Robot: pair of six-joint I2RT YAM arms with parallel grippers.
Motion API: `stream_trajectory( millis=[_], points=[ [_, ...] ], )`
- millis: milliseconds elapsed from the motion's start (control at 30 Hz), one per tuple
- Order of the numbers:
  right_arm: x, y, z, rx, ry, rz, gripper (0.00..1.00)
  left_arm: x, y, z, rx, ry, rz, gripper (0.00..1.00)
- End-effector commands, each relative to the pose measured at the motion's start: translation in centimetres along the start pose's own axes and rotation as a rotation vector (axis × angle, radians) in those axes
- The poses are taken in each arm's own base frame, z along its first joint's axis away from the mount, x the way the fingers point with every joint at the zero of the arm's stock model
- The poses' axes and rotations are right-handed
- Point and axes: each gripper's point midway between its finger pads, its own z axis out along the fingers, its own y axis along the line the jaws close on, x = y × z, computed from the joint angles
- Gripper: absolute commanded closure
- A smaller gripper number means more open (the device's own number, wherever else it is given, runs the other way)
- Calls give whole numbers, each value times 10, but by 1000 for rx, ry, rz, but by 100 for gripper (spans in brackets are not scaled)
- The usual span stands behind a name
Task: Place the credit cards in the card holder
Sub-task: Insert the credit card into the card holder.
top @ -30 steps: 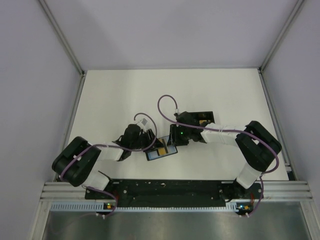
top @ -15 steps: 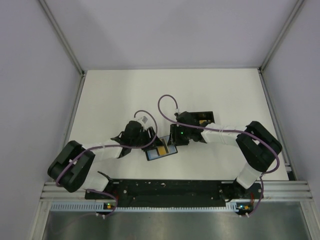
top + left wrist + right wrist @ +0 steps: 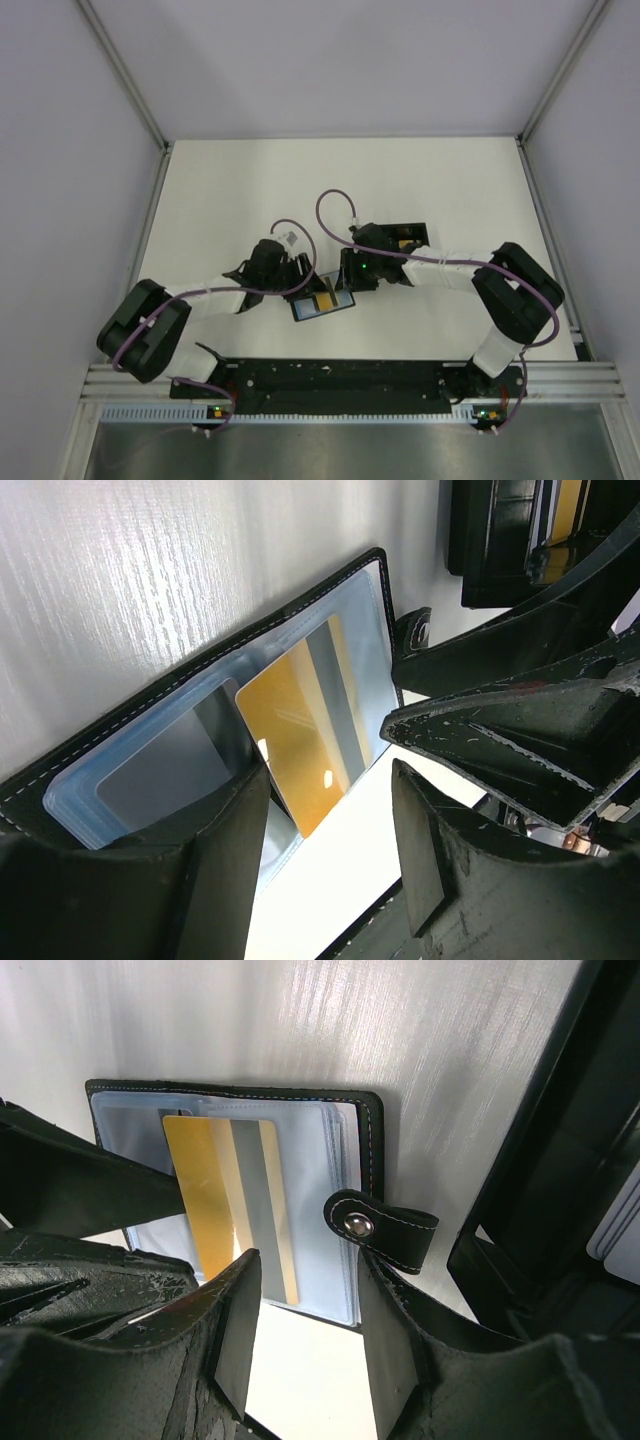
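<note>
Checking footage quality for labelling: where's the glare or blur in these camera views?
Left wrist: two small glints on the gold card. Right wrist: streaky sheen on the white table. Top external: even light, no harsh shadows.

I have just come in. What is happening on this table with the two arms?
Two robot arms are working on an open card holder that lies flat on the table. A gold card lies on its clear sleeves; whether it is slid into a pocket cannot be told. The left pincer and the right pincer are both open and low over the holder, from opposite sides. An open black box with more cards sits partly under the right arm.
</note>
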Motion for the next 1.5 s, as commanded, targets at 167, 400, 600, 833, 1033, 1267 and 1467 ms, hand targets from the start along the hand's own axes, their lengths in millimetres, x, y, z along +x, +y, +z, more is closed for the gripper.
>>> stream_trajectory(
  millis=[167,400,600,833,1033,1267,1467],
  points=[
    [-7,7,-10,-2,-37,-11,56,15,17,6,-50,63,-18,43],
    [-7,5,-10,2,-37,-14,56,9,13,12,-55,60,-42,44],
    [-8,5,-10,4,-41,-10,56,12,7,19,-34,75,-53,44],
    [-8,8,-10,-10,-43,-5,56,10,2,25,5,56,-98,45],
    [-7,9,-10,-16,-37,-6,56,7,-2,28,22,42,-116,46],
    [-5,8,-11,-17,-36,-10,56,6,-2,29,22,33,-131,62],
    [-4,7,-11,-15,-34,-11,56,5,-5,31,29,39,-131,75]
  ],
)
